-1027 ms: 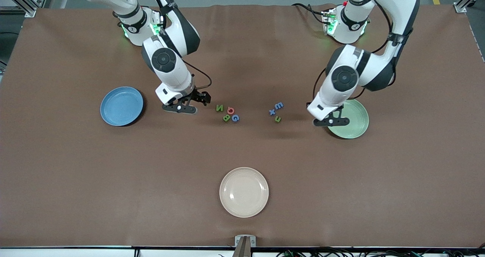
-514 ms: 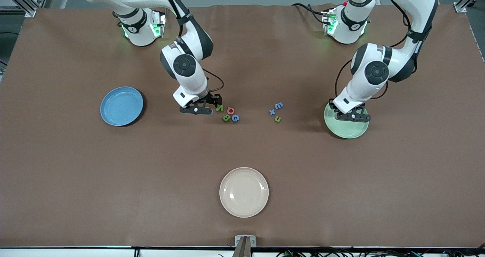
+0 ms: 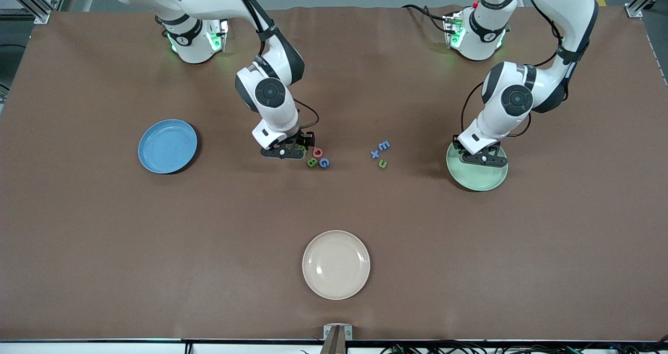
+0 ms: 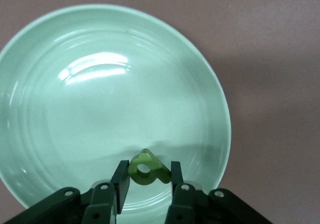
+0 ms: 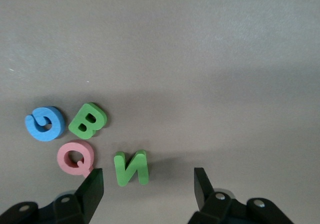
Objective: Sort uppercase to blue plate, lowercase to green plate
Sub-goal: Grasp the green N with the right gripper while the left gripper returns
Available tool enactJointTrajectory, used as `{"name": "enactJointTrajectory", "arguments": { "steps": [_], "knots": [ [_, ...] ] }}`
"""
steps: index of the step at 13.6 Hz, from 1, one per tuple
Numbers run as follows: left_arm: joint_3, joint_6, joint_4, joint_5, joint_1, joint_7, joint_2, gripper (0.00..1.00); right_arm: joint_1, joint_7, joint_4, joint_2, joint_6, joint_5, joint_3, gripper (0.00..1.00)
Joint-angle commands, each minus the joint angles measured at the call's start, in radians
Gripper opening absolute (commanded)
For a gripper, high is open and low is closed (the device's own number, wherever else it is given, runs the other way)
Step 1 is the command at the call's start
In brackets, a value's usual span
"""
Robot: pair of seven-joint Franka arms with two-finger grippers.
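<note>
My left gripper (image 4: 147, 176) hangs over the green plate (image 4: 60, 108), shut on a small green lowercase b (image 4: 145, 168). In the front view it (image 3: 482, 158) is above the part of the green plate (image 3: 477, 176) toward the arm bases. My right gripper (image 5: 148, 189) stands open low over the green N (image 5: 131, 168), which lies between the fingers untouched. Beside the N lie the other uppercase letters: pink Q (image 5: 75, 157), green B (image 5: 88, 120), blue G (image 5: 45, 123). Lowercase m (image 3: 384, 145), x (image 3: 374, 154) and u (image 3: 382, 164) lie mid-table. The blue plate (image 3: 167, 146) holds nothing.
A cream plate (image 3: 336, 264) sits nearer the front camera, in the middle of the brown table. The capital letters lie close together beside the right gripper (image 3: 300, 148).
The right gripper has moved a little closer to the capital letters and now straddles the N. The left gripper has carried the green b in over the green plate.
</note>
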Motion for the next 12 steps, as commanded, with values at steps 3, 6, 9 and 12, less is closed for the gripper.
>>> {"name": "enactJointTrajectory", "arguments": {
  "steps": [3, 6, 9, 12],
  "knots": [
    [-0.008, 0.004, -0.011, 0.018, 0.014, 0.062, -0.017, 0.86, 0.038, 0.035, 0.016, 0.046, 0.047, 0.006, -0.008, 0.77],
    [-0.017, -0.047, 0.002, 0.018, 0.000, 0.050, -0.059, 0.97, 0.043, 0.035, 0.016, 0.058, 0.066, 0.006, -0.007, 0.73],
    [-0.121, -0.084, 0.068, 0.009, 0.005, -0.040, -0.063, 0.99, 0.049, 0.035, 0.016, 0.068, 0.072, 0.004, -0.008, 0.68],
    [-0.235, -0.096, 0.169, 0.008, -0.006, -0.271, 0.002, 0.99, 0.056, 0.035, 0.017, 0.071, 0.072, 0.001, -0.008, 0.60]
  ]
}}
